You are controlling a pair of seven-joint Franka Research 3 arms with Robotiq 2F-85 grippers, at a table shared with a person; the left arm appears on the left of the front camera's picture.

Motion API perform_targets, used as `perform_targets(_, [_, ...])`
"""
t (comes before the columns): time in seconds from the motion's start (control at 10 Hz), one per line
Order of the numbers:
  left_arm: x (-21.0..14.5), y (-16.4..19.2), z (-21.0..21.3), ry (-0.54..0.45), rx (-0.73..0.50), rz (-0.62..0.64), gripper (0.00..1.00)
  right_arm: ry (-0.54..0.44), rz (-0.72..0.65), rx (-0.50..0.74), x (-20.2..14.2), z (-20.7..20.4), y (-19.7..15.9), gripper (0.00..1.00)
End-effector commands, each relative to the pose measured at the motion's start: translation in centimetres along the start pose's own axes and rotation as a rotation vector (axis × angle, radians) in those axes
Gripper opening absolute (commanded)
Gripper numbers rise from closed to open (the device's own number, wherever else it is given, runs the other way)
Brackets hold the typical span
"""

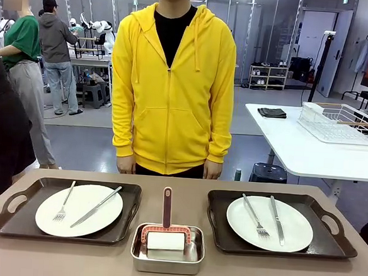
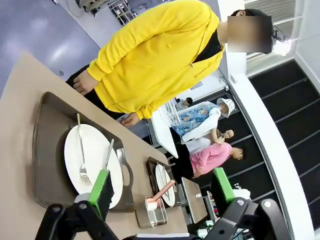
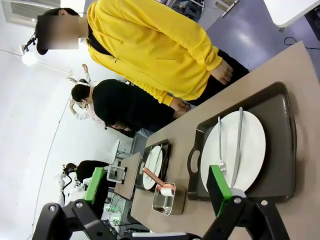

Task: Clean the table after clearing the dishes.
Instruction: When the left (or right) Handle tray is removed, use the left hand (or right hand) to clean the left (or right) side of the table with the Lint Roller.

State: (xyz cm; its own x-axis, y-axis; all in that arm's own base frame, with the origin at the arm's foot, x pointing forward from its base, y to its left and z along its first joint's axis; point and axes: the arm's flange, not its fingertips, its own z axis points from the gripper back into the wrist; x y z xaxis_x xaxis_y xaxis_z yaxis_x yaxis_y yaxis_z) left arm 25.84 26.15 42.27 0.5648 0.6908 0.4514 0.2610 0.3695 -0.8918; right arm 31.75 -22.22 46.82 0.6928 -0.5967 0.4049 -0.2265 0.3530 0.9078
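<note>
The left plate [image 1: 99, 220] and the right plate [image 1: 298, 225] lie on brown trays [image 1: 129, 200] on the tabletop [image 1: 68, 262], with a steel pan [image 1: 166, 266] between the trays. A person in a yellow hoodie [image 1: 172, 80] stands at the far edge. The left end effector [image 2: 161, 175] and the right end effector [image 3: 156, 172] hang released, grasping nothing.

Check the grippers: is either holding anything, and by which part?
Nothing is held: left gripper and right gripper both stand open, nothing between their fingers.

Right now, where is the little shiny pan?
In the front view, the steel pan sits on the table at the near middle, between the left tray and the right tray.
</note>
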Motion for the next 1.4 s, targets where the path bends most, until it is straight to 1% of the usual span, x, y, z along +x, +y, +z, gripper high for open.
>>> perform_targets(0.0, [0.11,-0.45,0.27,-0.010,-0.015,-0.011,1.00,-0.005,0.004,0.010,0.15,0.32,0.22,1.00])
perform_targets(1.3, [0.11,-0.45,0.27,-0.010,-0.015,-0.011,1.00,-0.005,0.004,0.010,0.15,0.32,0.22,1.00])
